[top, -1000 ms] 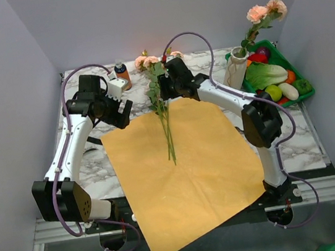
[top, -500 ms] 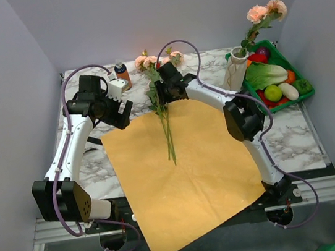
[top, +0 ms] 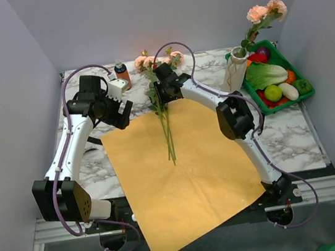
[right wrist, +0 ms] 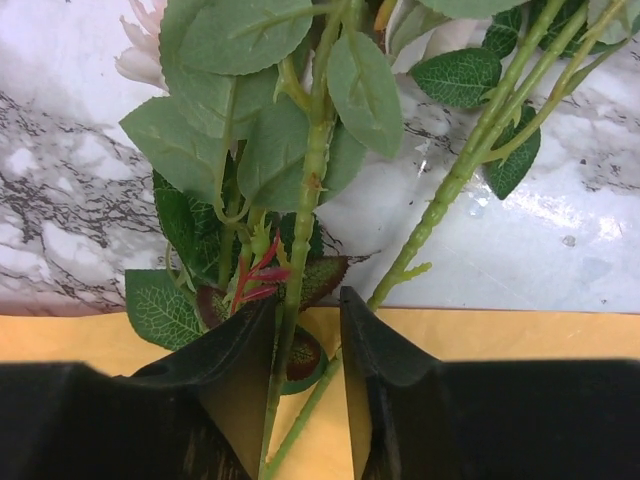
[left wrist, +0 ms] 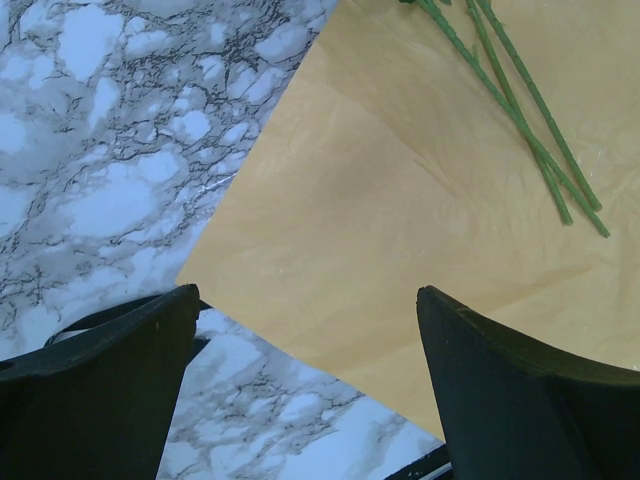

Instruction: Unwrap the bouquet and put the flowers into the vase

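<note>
Flowers (top: 168, 131) lengthwise on paper (top: 192, 166), heads far, stem-ends near

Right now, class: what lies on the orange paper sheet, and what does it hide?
Green flower stems lie on the orange paper; the right claw straddles one at its far edge. The marble table beneath is covered, unseen.

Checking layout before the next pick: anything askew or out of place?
Yes. The orange paper sheet lies rotated on the table, its near corner hanging past the front edge over the arm bases. The flower in the vase leans hard right, toward the green tray.
</note>
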